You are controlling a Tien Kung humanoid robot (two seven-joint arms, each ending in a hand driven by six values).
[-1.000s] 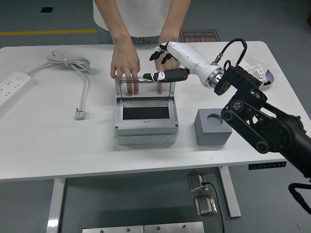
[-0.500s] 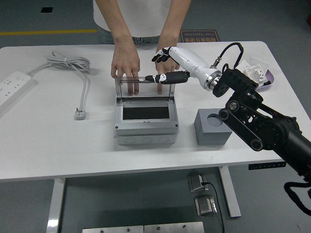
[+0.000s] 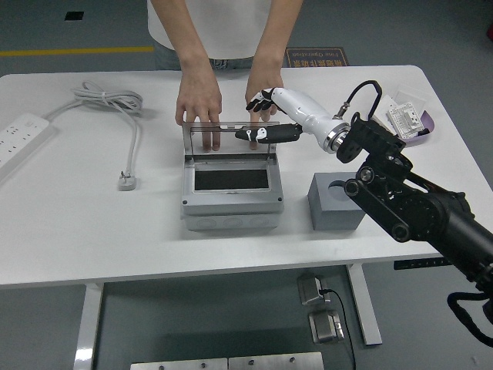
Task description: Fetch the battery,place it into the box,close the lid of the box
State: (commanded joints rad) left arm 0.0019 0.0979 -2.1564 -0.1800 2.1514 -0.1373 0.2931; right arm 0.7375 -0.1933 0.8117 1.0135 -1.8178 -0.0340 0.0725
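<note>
The grey box [image 3: 231, 202] stands mid-table with its clear lid [image 3: 229, 142] raised upright at the back. A black rectangle lies inside it; I cannot tell whether it is the battery. My right hand [image 3: 259, 120], white with black fingers, is at the lid's top right edge, with its thumb [image 3: 266, 134] lying along that edge. The fingers are spread and hold nothing. A person's two hands [image 3: 199, 100] are at the lid's top edge, with fingers pointing down behind it. A grey block [image 3: 327, 208] with a round hole stands right of the box, partly hidden by my right arm.
A white power strip [image 3: 19, 139] lies at the left edge, with a coiled cable [image 3: 115, 100] and plug [image 3: 127, 181]. A packet on a purple object [image 3: 404, 119] lies at the far right. My right arm [image 3: 408, 208] crosses the table's right side.
My right hand has come down and drawn back a little to the right, so its thumb now lies on the lid's top edge. The lid still stands upright. The person's hands have stayed put.
</note>
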